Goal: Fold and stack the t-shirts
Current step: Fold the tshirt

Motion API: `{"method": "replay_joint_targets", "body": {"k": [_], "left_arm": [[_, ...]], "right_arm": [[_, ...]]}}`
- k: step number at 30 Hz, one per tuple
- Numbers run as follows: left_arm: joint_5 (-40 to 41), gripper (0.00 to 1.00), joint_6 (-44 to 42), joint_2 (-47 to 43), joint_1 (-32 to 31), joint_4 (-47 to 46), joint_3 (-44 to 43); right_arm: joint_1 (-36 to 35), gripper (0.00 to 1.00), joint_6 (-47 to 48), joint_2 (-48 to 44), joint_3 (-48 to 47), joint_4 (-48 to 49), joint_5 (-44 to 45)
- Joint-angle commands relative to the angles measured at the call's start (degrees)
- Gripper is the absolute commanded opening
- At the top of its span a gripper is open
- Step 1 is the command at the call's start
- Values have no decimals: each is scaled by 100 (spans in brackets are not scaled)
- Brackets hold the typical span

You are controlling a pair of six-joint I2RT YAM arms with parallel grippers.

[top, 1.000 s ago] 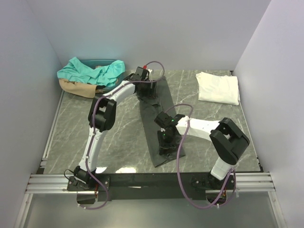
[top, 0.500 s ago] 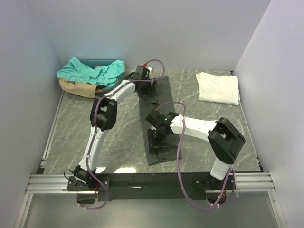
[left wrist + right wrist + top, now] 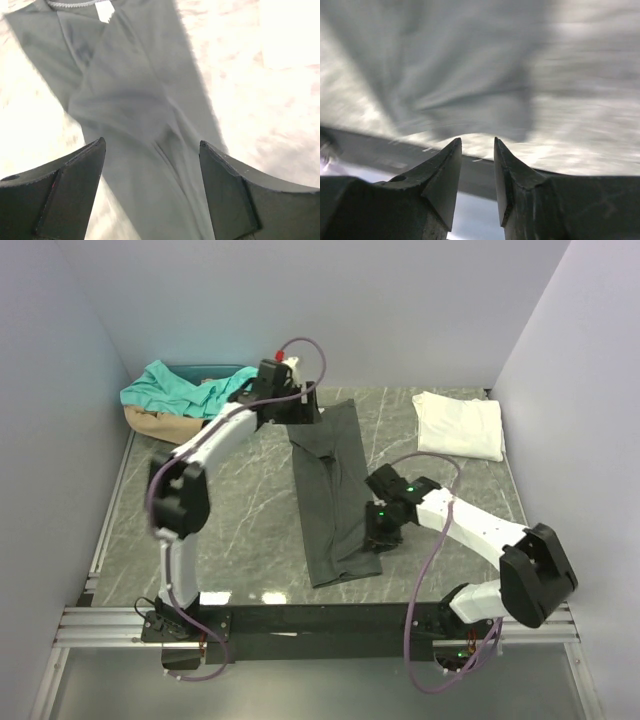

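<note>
Charcoal t-shirt [image 3: 330,490], top view: it lies as a long narrow strip down the middle of the table [image 3: 240,510], collar end far and hem end near. My left pincer [image 3: 303,415] is at the far collar end and my right pincer [image 3: 378,536] at the near right edge. The white t-shirt [image 3: 460,425] lies folded at far right. The teal [image 3: 185,390] and tan [image 3: 160,425] shirts are heaped at far left.

Left wrist view: my jaws are spread wide and empty above the cloth. It shows the neck label [image 3: 104,10], which the top view shows only as a small white spot.

Right wrist view: blurred. My fingertips [image 3: 447,165] are nearly together with a narrow gap and no cloth between them. Grey cloth lies beyond; I can't tell if they touch it.

Handling, my guess: light, limp and sagging, and the layers slide. I'd pinch through all layers at the end corners, both pincers together.
</note>
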State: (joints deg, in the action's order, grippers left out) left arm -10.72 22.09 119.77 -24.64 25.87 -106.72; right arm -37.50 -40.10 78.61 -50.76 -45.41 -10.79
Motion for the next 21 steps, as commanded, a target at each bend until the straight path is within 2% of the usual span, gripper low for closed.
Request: {"method": "replay_joint_targets", "body": {"k": [1, 2, 4, 5, 11, 15, 21], "left_arm": [[-124, 81, 506, -1217, -93, -38, 1027], [-106, 81, 577, -1602, -137, 49, 1674], [-71, 81, 832, -1955, -312, 234, 2301], [-97, 80, 902, -2270, -391, 252, 2914], [-368, 80, 1649, -3195, -1217, 401, 4587], [-641, 81, 2036, -3337, -1744, 436, 5037], [-948, 81, 2519, -3416, -2158, 270, 5380]], "right_arm": [[374, 41, 511, -363, 294, -206, 261], [418, 41, 555, -364, 382, -171, 226], [419, 42, 626, -338, 462, -48, 69], [427, 42, 635, -320, 532, 83, 33], [427, 43, 626, -179, 830, 409, -81], [427, 45, 661, -153, 998, 603, -222], [427, 46, 652, -57, 1121, 779, -231]]}}
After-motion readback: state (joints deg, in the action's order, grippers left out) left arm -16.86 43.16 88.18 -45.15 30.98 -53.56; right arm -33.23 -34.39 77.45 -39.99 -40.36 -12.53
